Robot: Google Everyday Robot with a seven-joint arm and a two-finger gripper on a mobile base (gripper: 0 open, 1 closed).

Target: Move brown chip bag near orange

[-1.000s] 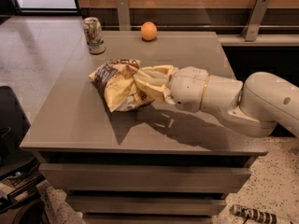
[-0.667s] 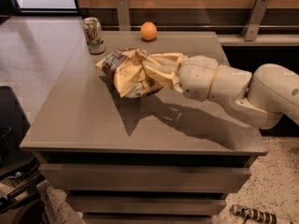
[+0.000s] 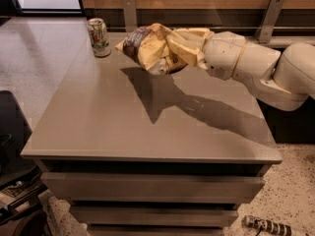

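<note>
The brown chip bag (image 3: 150, 50), crumpled, with a brown panel and pale yellow edges, hangs in the air over the far middle of the grey table (image 3: 98, 117). My gripper (image 3: 179, 48) comes in from the right on the white arm (image 3: 256, 68) and is shut on the bag's right side. The bag casts a shadow on the table below it. The orange is hidden behind the bag.
A green-and-white soda can (image 3: 99, 37) stands at the table's far left corner, a little left of the bag. A wooden wall with metal brackets (image 3: 129, 11) runs behind the table. A dark object lies on the floor at front right (image 3: 266, 226).
The gripper has carried the bag up and toward the far edge of the table, so the bag now covers the spot where the orange showed.
</note>
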